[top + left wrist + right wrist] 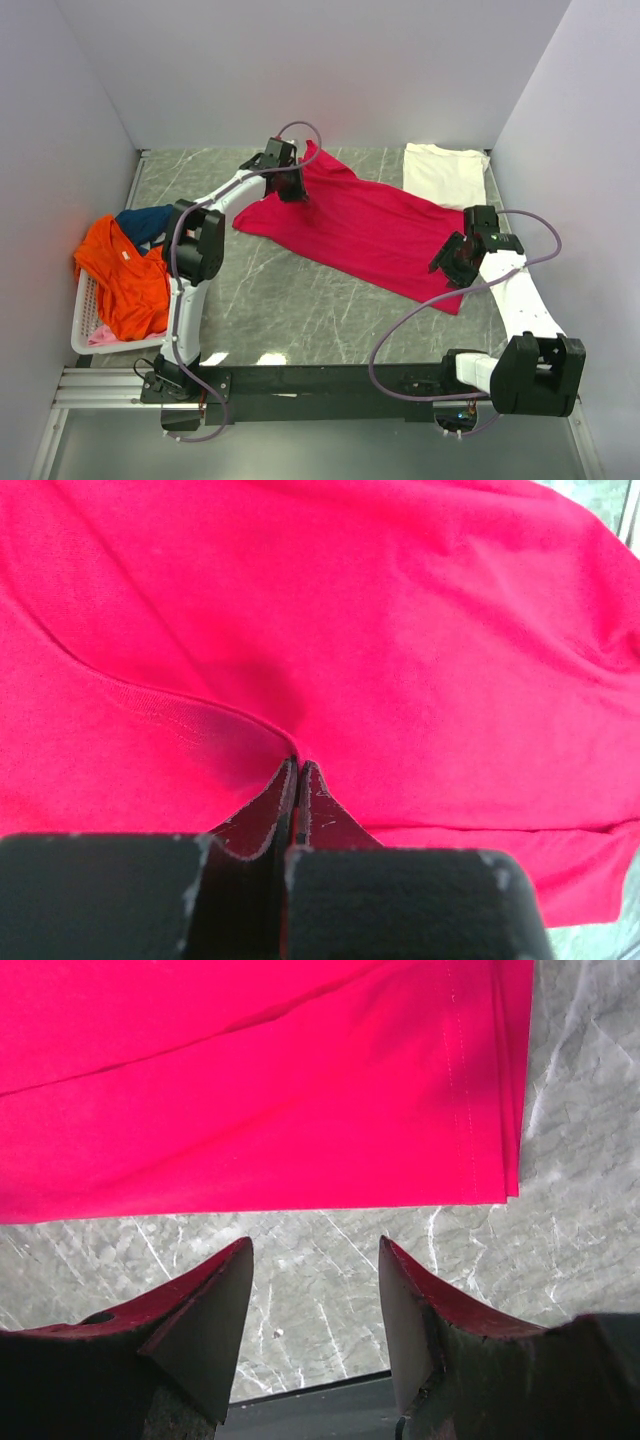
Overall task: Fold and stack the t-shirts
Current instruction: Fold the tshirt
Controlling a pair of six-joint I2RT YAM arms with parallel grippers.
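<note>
A crimson-pink soft cotton t-shirt [360,225] is being shown spread across the middle of a grey marbled table [300,300], running from far left to near right. Its far left part is being pinched by the left gripper [296,772], whose dark fingers are being pressed fully together on a small ridge of cloth. The right gripper [315,1258] is being held over bare table just near of the shirt's near right hem, its fingers parted and nothing between them. A cream-white folded t-shirt [445,175] is being kept at the far right. At the left, an orange t-shirt [125,280], a navy one [150,222] and a pale pink one [100,335] are being held in a white slatted plastic basket [85,320].

The pinch is being judged shallow: so little cloth is being caught that it could be lost on lifting. Whether one layer or both is being gripped cannot be told; with one, the shirt would likely be pulled open and the fold skewed. With the near right hem not being held, the shirt could be dragged and bunched, or the cream-white stack nudged.
</note>
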